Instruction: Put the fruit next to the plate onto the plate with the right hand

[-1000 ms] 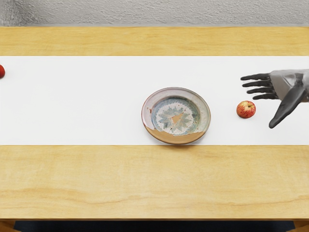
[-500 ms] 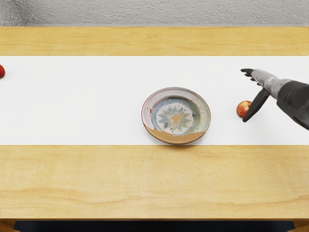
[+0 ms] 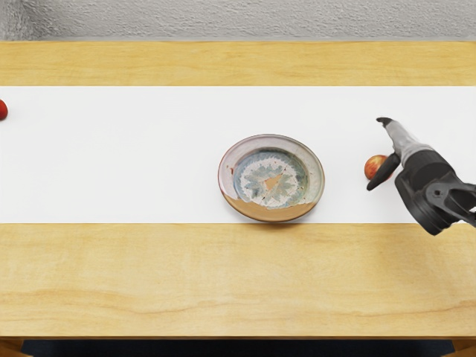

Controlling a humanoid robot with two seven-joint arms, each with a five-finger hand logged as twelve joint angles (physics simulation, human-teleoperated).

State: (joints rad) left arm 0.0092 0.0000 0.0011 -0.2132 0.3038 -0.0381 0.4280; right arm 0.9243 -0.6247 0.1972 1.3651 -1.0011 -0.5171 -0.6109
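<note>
Bring your spread, empty right hand (image 3: 397, 146) squarely around the apple (image 3: 372, 165) before closing, then lift toward the plate (image 3: 227, 165).

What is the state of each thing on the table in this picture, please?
Patterned plate: lies flat, empty.
Apple: lies on the white cloth, right of the plate, partly hidden.
Right robot hand: open, fingers stretched, beside the apple, holding nothing.
Red fruit: lies on the cloth at the left edge, cut by the frame.
</note>
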